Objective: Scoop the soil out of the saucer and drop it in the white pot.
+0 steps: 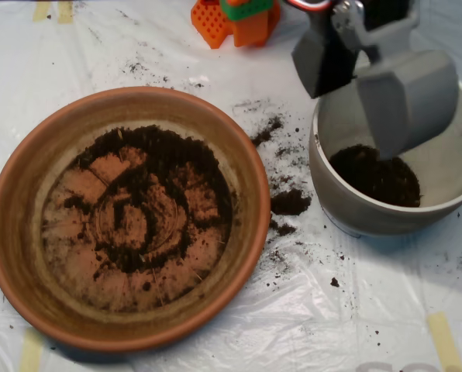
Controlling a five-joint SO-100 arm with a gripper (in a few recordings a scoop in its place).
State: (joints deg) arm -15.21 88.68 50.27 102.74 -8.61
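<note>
Overhead view first: we see the saucer [29, 232] at left, its floor smeared with a thin, patchy layer of soil [161, 155] that is thickest along the upper edge. At right stands the white pot [332, 186], a dark heap of soil lying in its bottom. Our scoop [370, 85] hangs over the pot's upper rim with its two grey shells spread apart — the left shell outside the rim, the right one above the heap. Crumbs and one larger clump [290, 202] lie on the white plastic sheet [332, 325] between the two dishes. Orange and green printed parts [235, 19] sit at the top edge — we can read no writing anywhere.
</note>
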